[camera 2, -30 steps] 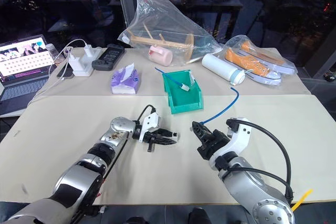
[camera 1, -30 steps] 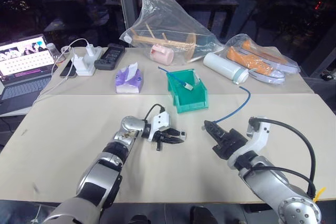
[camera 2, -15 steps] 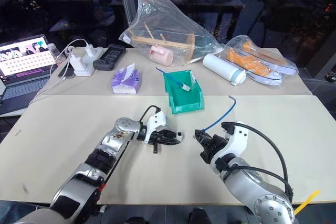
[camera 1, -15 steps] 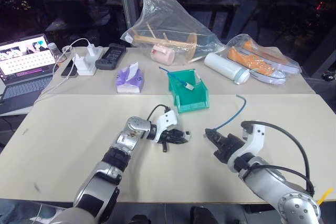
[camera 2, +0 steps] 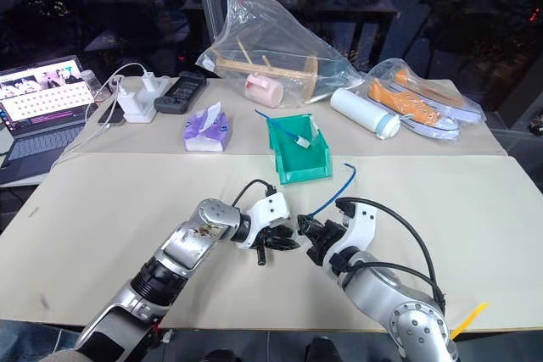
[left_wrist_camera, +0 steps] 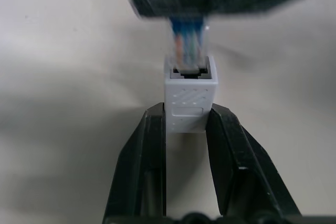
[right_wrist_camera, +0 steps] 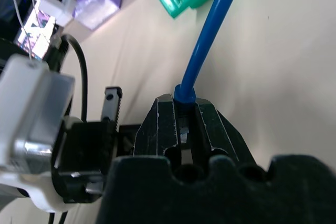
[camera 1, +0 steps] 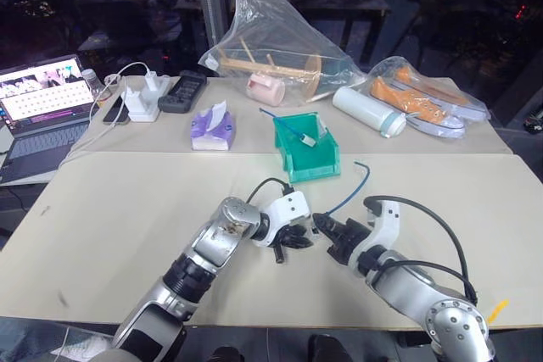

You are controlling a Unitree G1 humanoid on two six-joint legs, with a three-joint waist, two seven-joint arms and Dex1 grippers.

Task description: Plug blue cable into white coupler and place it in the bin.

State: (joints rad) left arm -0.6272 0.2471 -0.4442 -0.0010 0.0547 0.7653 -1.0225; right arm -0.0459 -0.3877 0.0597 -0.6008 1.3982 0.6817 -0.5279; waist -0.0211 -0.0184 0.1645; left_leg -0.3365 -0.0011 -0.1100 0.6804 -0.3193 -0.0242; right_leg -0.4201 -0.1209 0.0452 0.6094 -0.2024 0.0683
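My left gripper [left_wrist_camera: 188,111] is shut on the white coupler [left_wrist_camera: 189,103], a tiny block held just above the table with its socket facing away from the fingers. My right gripper [right_wrist_camera: 184,100] is shut on the plug end of the blue cable [right_wrist_camera: 210,35]. The clear plug [left_wrist_camera: 187,40] sits at the mouth of the coupler's socket. In the left eye view both grippers meet at the table's middle, left gripper [camera 1: 301,235] against right gripper [camera 1: 322,226]. The blue cable [camera 1: 352,188] arcs up and back toward the green bin [camera 1: 307,163]. Another short blue cable lies inside the bin.
Behind the bin lie a purple tissue pack [camera 1: 212,129], a pink cup [camera 1: 263,88], a white bottle [camera 1: 366,110] and clear bags, one holding orange shoes [camera 1: 416,95]. At the far left stand a white power strip [camera 1: 142,101] and a laptop [camera 1: 42,108].
Both grippers have closed in on each other at the table's middle. The right one sank and carried the cable's plug leftward to the coupler, which the left one brought rightward.
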